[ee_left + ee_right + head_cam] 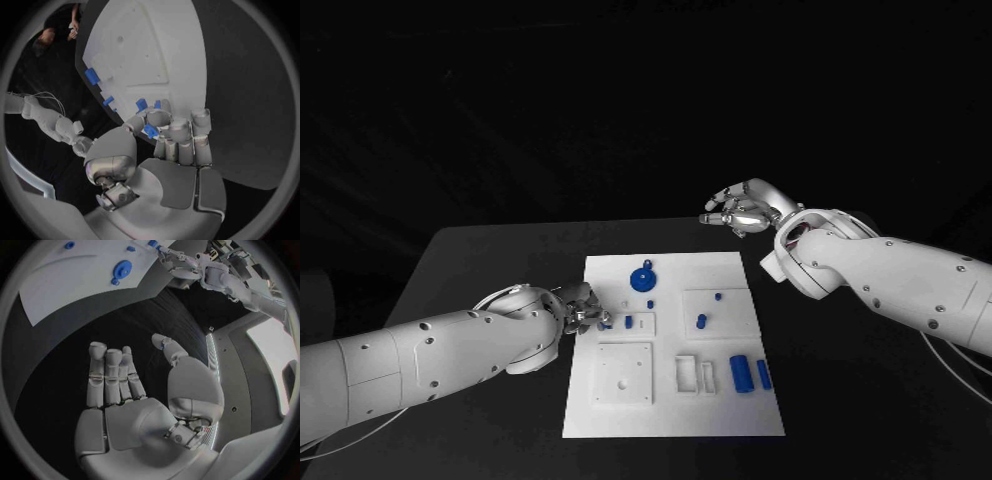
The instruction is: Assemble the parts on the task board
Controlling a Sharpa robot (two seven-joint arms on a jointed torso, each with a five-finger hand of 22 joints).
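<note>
The white task board lies in the middle of the black table. At its left edge my left hand pinches a small blue part between the thumb and curled fingers, just above the board. A round blue part sits on the board's far half, with small blue pegs near the middle and two upright blue blocks at the near right. My right hand hovers beyond the board's far right corner, fingers spread and holding nothing. The round blue part also appears in the right wrist view.
Two white frames rest on the board's near half, the narrower one beside the blue blocks. Bare black table surrounds the board on all sides.
</note>
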